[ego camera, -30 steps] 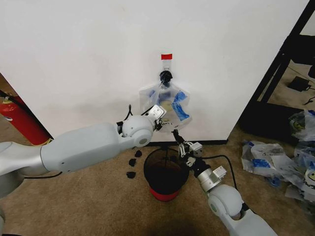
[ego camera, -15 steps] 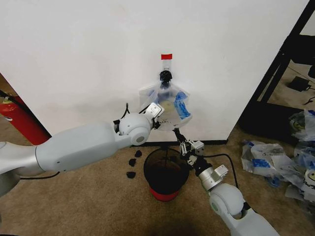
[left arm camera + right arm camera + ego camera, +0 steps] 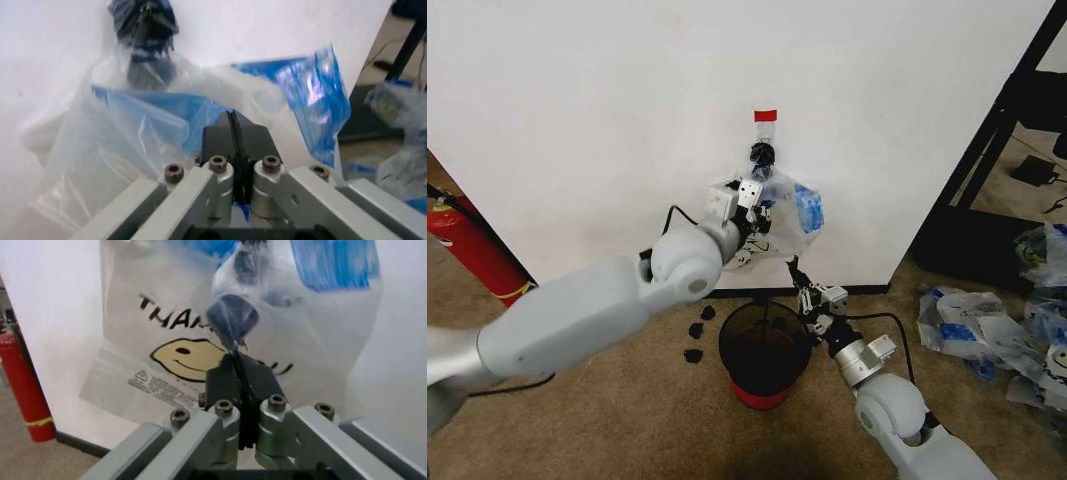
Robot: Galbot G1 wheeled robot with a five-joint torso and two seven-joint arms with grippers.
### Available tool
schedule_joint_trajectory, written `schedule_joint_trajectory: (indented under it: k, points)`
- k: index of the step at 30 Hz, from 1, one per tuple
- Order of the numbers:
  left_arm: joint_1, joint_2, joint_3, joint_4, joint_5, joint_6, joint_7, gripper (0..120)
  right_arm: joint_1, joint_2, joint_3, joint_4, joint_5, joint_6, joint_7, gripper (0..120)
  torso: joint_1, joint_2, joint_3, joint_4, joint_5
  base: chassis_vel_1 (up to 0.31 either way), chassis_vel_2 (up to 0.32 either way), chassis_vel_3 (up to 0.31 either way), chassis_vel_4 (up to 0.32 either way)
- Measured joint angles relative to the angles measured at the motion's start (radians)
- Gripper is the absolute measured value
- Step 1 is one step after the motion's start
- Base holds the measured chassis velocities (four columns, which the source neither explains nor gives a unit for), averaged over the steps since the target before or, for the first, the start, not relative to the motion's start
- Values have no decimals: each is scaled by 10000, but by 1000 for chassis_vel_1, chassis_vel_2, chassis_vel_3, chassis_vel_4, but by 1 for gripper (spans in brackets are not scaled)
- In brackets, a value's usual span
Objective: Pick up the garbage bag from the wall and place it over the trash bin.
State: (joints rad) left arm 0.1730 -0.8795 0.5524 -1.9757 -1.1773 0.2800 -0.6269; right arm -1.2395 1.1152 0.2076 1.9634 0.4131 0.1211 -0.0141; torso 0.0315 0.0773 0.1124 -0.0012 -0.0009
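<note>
The garbage bag (image 3: 785, 226), whitish plastic with blue tape patches and a yellow smiley print, hangs on the wall under a black clip (image 3: 763, 155) and a strip of red tape. My left gripper (image 3: 754, 206) is at the bag's upper left, shut on a blue-taped fold (image 3: 200, 107). From below, my right gripper (image 3: 795, 268) is shut in front of the bag's lower plastic (image 3: 232, 320), with the smiley (image 3: 183, 357) behind it. The trash bin (image 3: 764, 350), black mesh with a red base, stands on the carpet directly under the bag.
A red fire extinguisher (image 3: 467, 245) leans at the left wall. Black scraps (image 3: 697, 330) lie left of the bin. A heap of white-and-blue bags (image 3: 1012, 330) covers the floor at right, in front of a black frame (image 3: 997, 140).
My left gripper has risen along the bag towards the clip, bunching the plastic and lifting the blue patches. The right gripper moved slightly up near the bag's bottom.
</note>
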Motion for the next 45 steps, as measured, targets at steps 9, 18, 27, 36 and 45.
schedule_joint_trajectory:
  k: [9, 18, 27, 36, 45]
  points:
    - [1146, -354, -618, 295, 860, -1069, 229, 0, -496, -141, 409, 440, 95, -104, -28, 0, 0, 0, 0, -4, 6, 0, 0, 0, 0]
    - [1827, -729, -985, 517, 1343, -1257, 243, 0, -1219, -1175, 1875, 1741, 242, -736, 615, 16, -1, -2, 0, -6, 3, 0, 0, 0, 0]
    - [2051, -878, -987, 457, 1500, -1298, 240, 0, 1264, -2517, 1006, 1064, 334, -1722, 1629, 50, -1, -3, 1, 0, 2, 0, 0, 0, 0]
    - [1952, -868, -979, 428, 1469, -1289, 228, 0, 3926, -2856, -1487, -319, -150, -2646, 1509, 83, 0, -5, 2, -2, -2, 0, 0, 0, 0]
    - [2047, -774, -1036, 254, 1438, -1265, 229, 0, 5293, -2454, -2700, -1152, -540, -3009, 1890, 93, 0, -5, 2, 3, 0, 0, 0, 0, 0]
